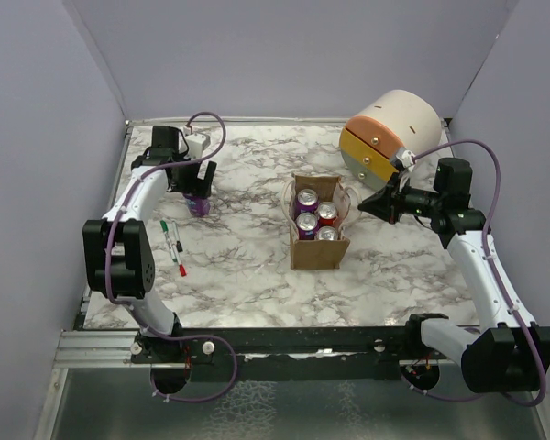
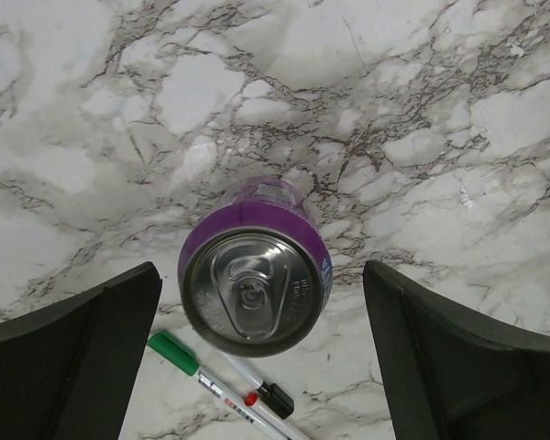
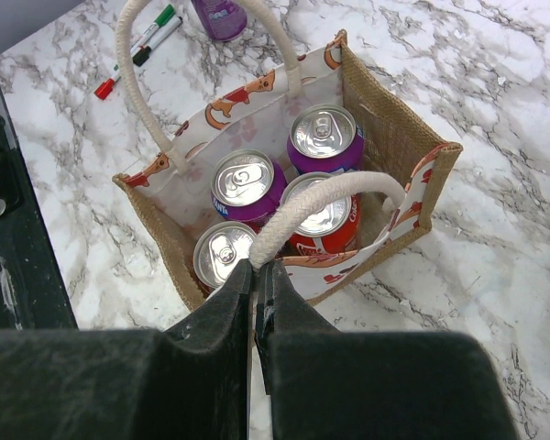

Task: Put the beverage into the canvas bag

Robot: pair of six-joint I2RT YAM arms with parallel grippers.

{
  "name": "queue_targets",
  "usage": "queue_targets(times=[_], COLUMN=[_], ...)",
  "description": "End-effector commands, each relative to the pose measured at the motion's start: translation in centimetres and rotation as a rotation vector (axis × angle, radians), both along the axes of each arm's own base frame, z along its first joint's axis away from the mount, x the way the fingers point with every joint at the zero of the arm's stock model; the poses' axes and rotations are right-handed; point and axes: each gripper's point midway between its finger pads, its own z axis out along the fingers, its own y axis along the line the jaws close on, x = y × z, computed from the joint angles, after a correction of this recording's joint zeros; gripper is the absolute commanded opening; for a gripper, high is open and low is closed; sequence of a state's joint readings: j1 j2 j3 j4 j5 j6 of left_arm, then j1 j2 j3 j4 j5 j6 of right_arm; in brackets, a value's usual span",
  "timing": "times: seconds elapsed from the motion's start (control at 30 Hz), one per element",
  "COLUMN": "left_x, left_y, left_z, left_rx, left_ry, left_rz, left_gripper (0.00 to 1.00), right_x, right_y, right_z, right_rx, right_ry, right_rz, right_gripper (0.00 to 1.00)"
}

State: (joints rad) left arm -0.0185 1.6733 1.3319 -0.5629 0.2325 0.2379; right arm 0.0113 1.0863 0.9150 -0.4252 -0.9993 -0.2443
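Note:
A purple beverage can (image 1: 199,205) stands upright on the marble table at the far left. My left gripper (image 1: 194,183) hovers straight above it, open, and in the left wrist view the can (image 2: 255,284) sits between the spread fingers (image 2: 82,348) without touching them. The tan canvas bag (image 1: 316,249) stands in the middle of the table with several cans inside (image 3: 247,183). My right gripper (image 3: 261,268) is shut on the bag's near pale rope handle (image 3: 321,197) and also shows in the top view (image 1: 365,205). The purple can also shows at the top of the right wrist view (image 3: 222,14).
Three markers (image 1: 171,243), one green-capped, one black-capped and one red-capped, lie just in front of the purple can; they also show in the left wrist view (image 2: 211,385). A large cream-and-orange cylinder (image 1: 394,133) lies at the back right behind the bag.

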Motion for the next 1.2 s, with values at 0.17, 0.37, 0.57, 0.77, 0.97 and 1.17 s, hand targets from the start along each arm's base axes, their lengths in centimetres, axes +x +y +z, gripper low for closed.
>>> queue_targets(times=[0.17,0.37,0.57,0.77,0.97,1.17], left_x=[-0.6,-0.3,-0.1,0.1,1.3,1.2], left_y=[-1.0,-0.6,-0.5,-0.4,-0.6,-1.0], left_z=[-2.6,-3.4,-3.5,-2.4,2.7,6.6], left_rx=[-0.051,-0.03,-0.029,-0.013,-0.013,-0.028], left_ry=[0.084,0.095,0.091,0.064,-0.072,-0.143], left_rz=[-0.044,-0.035,-0.034,-0.049,-0.068,-0.097], left_gripper=[0.86,0.78,0.7,0.51,0.34,0.2], right_x=[-0.3,-0.4,-0.4,-0.4,-0.3,-0.4], right_y=[0.2,0.2,0.2,0.2,0.2,0.2], right_z=[0.5,0.5,0.4,0.4,0.4,0.4], right_rx=[0.004,0.004,0.005,0.006,0.001,0.001], right_ry=[-0.031,-0.033,-0.032,-0.031,-0.027,-0.025], right_rz=[0.021,0.021,0.02,0.022,0.018,0.017], right_gripper=[0.01,0.01,0.01,0.01,0.01,0.01])
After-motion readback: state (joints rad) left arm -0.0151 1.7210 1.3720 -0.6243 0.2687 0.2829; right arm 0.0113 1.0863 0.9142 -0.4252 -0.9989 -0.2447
